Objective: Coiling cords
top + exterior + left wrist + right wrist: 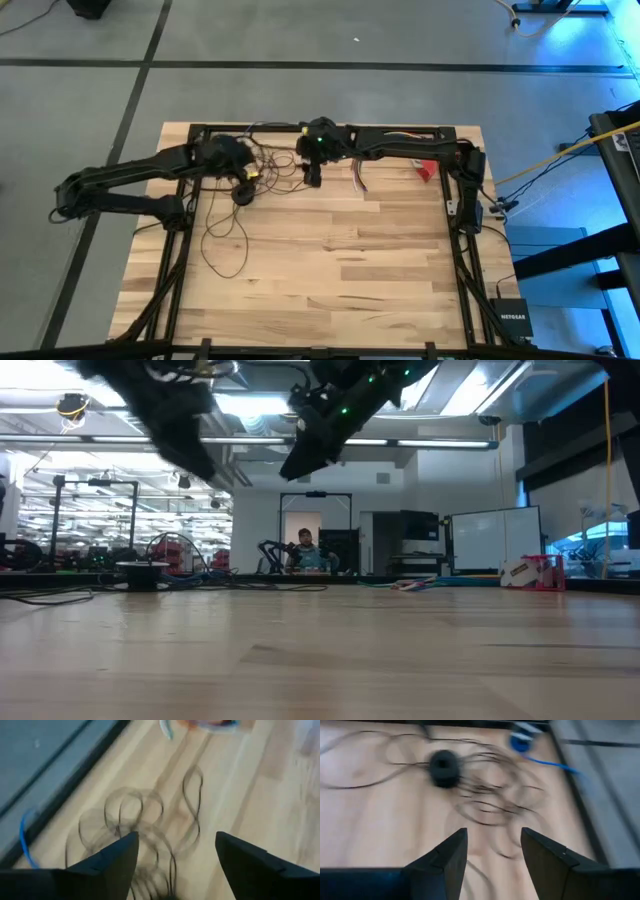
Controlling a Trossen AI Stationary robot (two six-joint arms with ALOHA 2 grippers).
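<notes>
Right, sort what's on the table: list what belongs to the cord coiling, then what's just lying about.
Belongs to the job:
- cord, loose loops on the wood
- its black puck
- left gripper, jaws open
- right gripper, jaws open

Lying about:
- multicoloured wire bundle
- red-and-white item
- yellow cable, off the table

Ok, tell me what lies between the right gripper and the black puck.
In the right wrist view, loops of the cord lie on the wood between the open right gripper and the puck; nothing else.
</notes>
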